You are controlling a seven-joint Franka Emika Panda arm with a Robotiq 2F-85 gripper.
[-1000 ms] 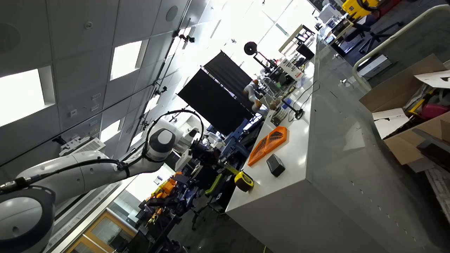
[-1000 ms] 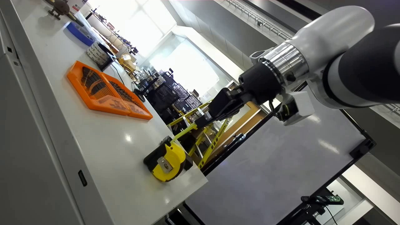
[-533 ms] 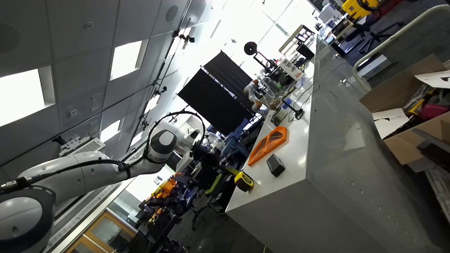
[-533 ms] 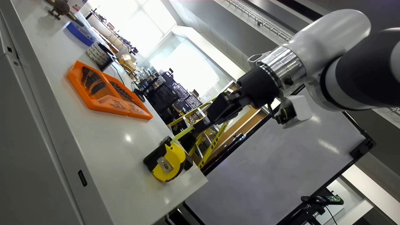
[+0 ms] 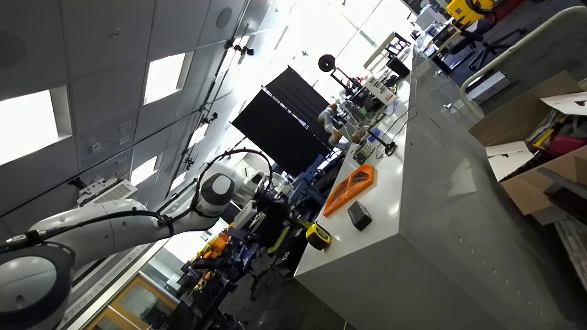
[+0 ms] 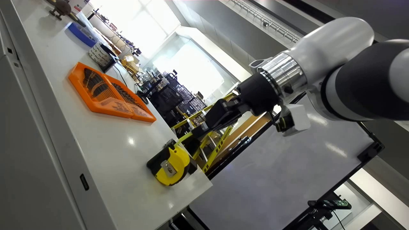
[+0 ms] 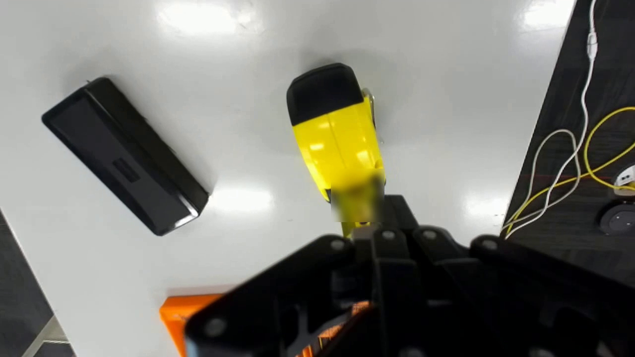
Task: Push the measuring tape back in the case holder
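Observation:
The measuring tape's yellow and black case (image 6: 175, 164) stands on the desk near its end; it also shows in an exterior view (image 5: 318, 236) and in the wrist view (image 7: 337, 136). A short stretch of yellow blade (image 6: 184, 138) slants out of the case towards my gripper (image 6: 195, 131). My gripper is shut, its fingertips at the blade's free end, a little away from the case. In the wrist view my fingers (image 7: 379, 228) are close together at the lower middle. The case mouth is blurred there. I cannot tell whether the blade end lies between the fingers or against them.
The white desk (image 6: 127, 153) ends just beyond the case. A black box (image 7: 124, 156) lies beside the case; it shows in an exterior view (image 5: 360, 215). An open orange drill-bit set (image 6: 111, 108) lies farther along the desk. A tape roll (image 6: 99, 55) stands behind it.
My gripper has moved down towards the case. The visible length of blade between the case and the fingertips has become shorter. The case has stayed in place.

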